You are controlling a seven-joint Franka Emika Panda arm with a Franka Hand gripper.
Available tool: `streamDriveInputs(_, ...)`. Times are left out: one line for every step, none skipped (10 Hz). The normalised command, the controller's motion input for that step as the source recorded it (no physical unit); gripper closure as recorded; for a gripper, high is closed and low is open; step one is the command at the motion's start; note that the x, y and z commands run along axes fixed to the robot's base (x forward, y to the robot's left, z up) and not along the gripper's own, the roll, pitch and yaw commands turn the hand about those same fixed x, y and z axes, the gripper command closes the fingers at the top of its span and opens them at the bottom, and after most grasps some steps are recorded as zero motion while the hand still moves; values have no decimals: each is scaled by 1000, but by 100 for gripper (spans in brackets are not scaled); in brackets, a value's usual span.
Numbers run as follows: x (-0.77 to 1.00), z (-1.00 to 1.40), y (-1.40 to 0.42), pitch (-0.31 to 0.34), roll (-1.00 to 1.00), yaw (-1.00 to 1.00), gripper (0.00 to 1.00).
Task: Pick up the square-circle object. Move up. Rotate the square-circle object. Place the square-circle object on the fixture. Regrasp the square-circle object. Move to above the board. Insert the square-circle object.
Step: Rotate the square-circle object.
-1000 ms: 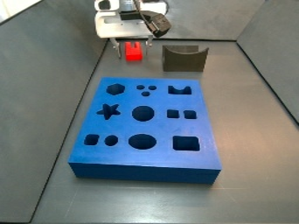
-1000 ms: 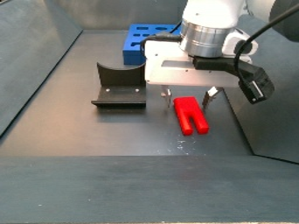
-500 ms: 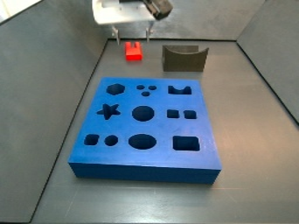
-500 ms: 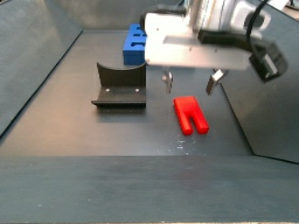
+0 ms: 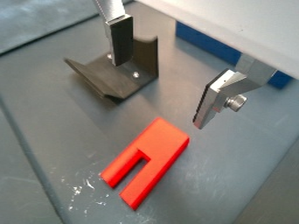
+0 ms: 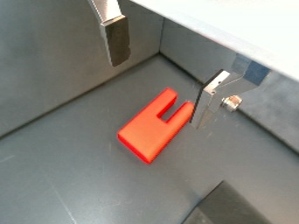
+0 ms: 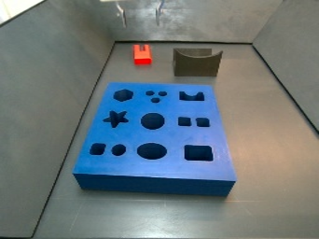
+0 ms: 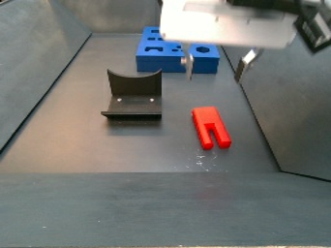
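The square-circle object [image 8: 211,127] is a small red block with a notched end. It lies flat on the grey floor, and shows in both wrist views [image 5: 146,162] [image 6: 158,125] and far back in a side view [image 7: 142,55]. My gripper [image 8: 216,68] hangs open well above it, with nothing between its fingers [image 5: 121,39] [image 6: 208,101]. The dark fixture [image 8: 132,95] [image 7: 196,62] [image 5: 114,74] stands beside the block. The blue board [image 7: 156,135] [image 8: 158,48] with its shaped holes lies apart from both.
Grey walls enclose the floor on the sides. The block lies near one wall [image 8: 291,116]. A scuffed patch [image 5: 84,188] marks the floor by the block's notched end.
My gripper has risen straight up from around the red block, still open and holding nothing. The block has stayed on the floor.
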Motion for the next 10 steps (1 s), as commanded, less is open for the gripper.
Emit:
streamDriveInputs(1, -165, -2, 0, 0, 1000, 0)
streamDriveInputs(24, -257, 2, -1, 0, 1000, 0)
streamDriveInputs(45, -170, 10, -2, 1, 1000, 0)
streamDriveInputs(38, -89, 9, -2, 1, 1000, 0)
streamDriveInputs(30, -59, 6, -3, 1, 1000, 0)
streamDriveInputs(30, -56, 6, -3, 1, 1000, 0)
streamDriveInputs(32, -51, 6, -3, 1, 1000, 0)
streamDriveInputs(35, -44, 6, -4, 1, 1000, 0)
streamDriveInputs(36, -41, 7, -4, 1, 1000, 0)
streamDriveInputs(37, -39, 7, -4, 1, 1000, 0)
